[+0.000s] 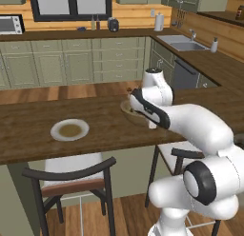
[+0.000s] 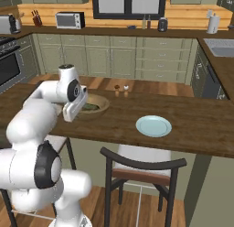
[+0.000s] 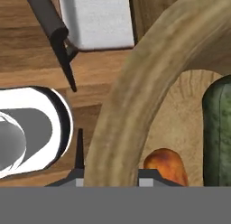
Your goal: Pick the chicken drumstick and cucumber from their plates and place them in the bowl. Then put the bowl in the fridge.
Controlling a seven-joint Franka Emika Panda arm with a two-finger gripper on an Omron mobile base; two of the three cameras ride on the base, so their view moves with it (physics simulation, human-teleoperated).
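Wooden bench [image 1: 28, 130] runs across the middle of both base views, with green cabinets behind. Both foods are already in the bowl [image 3: 135, 83]: in the hand view the chicken drumstick [image 3: 166, 166] lies at lower centre and the cucumber [image 3: 219, 133] at the right edge, both on the bowl's floor. The cucumber also shows green inside the bowl at left of centre in the right base view. Two plates stand bare on the bench: one with a brownish middle [image 1: 70, 130] at centre left of the left base view, one pale blue-grey [image 2: 153, 126] at centre right of the right base view.

The gripper [image 3: 111, 175] straddles the bowl's thick rim, one tip outside, one inside, jaws narrowed about the rim; a firm clamp cannot be confirmed.

Judged step: taking hold of the bowl for transfer. Next move calls for a secure rim grip, then a level lift so the contents do not roll out.
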